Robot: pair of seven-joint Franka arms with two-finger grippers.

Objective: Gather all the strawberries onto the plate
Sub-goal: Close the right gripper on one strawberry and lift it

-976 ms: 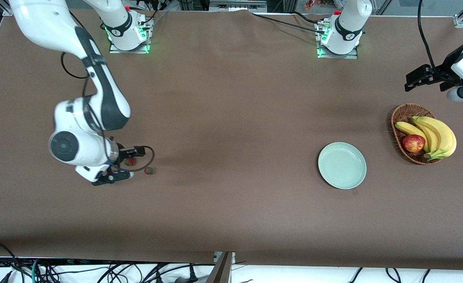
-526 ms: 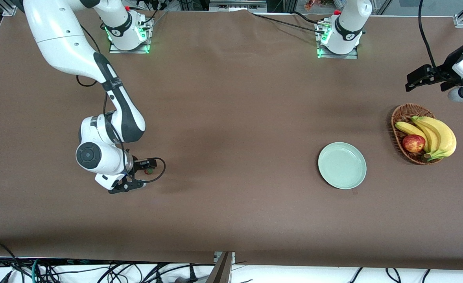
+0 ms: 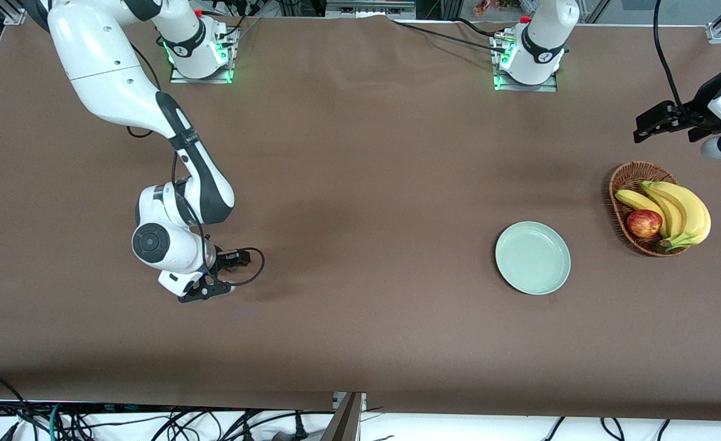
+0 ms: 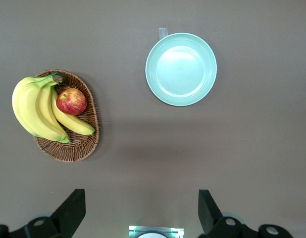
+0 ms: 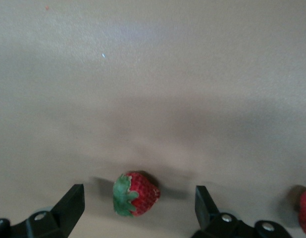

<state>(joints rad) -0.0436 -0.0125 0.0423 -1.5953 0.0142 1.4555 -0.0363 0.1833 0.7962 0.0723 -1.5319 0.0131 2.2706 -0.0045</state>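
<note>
On the desk [image 3: 360,306], a plain brown cloth runs edge to edge; cables hang along the edge nearest the front camera, and the two arm bases stand on lit mounts along the edge farthest from it.

The right gripper [image 5: 138,210] is low over the desk toward the right arm's end. Its wrist view shows the jaws wide, one to each side of a strawberry [image 5: 135,194] that lies on the cloth, touching neither. A second strawberry [image 5: 305,212] is cut off at that picture's edge. In the front view the right wrist covers the berries, so we cannot count them there.

The left gripper [image 4: 138,215] waits high above the desk toward the left arm's end, jaws wide and holding nothing. Only its dark jaw tips show in its own view.

The plate [image 3: 533,258] lies bare, well apart from the berries, toward the left arm's end. Beside it we count one basket [image 3: 626,177] holding one apple [image 3: 644,223] and one bunch of bananas [image 3: 682,211]; how many bananas we cannot tell.
</note>
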